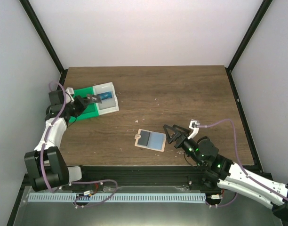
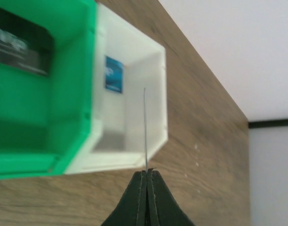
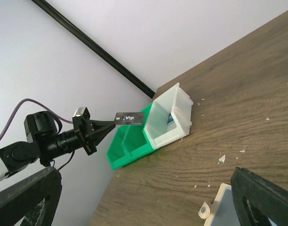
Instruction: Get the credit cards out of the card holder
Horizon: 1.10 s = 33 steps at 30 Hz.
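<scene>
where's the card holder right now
In the top view the card holder lies flat on the table, near the front edge and right of centre, just left of the open right gripper.

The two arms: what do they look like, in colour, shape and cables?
The left arm and the right arm have white links between black joint housings. The left gripper and the right gripper have black, tapered fingers. A thin purple cable loops along each arm. Small green lights glow on the right arm's joints.
</scene>
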Tool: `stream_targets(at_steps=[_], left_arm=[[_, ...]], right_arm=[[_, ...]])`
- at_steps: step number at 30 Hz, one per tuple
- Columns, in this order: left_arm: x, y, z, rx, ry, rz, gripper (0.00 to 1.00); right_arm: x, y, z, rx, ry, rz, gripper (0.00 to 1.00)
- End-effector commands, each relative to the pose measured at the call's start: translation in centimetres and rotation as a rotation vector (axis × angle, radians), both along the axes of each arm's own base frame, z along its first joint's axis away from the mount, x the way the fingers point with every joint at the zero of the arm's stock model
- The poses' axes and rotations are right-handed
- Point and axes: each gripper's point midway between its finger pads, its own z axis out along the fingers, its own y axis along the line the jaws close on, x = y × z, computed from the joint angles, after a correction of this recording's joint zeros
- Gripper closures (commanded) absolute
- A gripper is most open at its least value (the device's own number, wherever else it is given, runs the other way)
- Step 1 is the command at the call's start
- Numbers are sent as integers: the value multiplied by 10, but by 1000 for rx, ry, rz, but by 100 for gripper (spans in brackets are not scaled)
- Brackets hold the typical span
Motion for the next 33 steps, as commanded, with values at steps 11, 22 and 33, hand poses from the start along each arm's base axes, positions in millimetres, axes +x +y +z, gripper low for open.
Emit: stream_targets(at_steps=[11,22,33], left_arm=[[38,74,-3,208,53,117,100],[50,90,-47,187,143,100,100],[71,95,-62,168,137,94,100]], right_arm=[[1,-4,8,-37,-61,-18,0],[3,-6,17,-46,-104,-35,0],[5,-2,21,-76,-113,-36,0]])
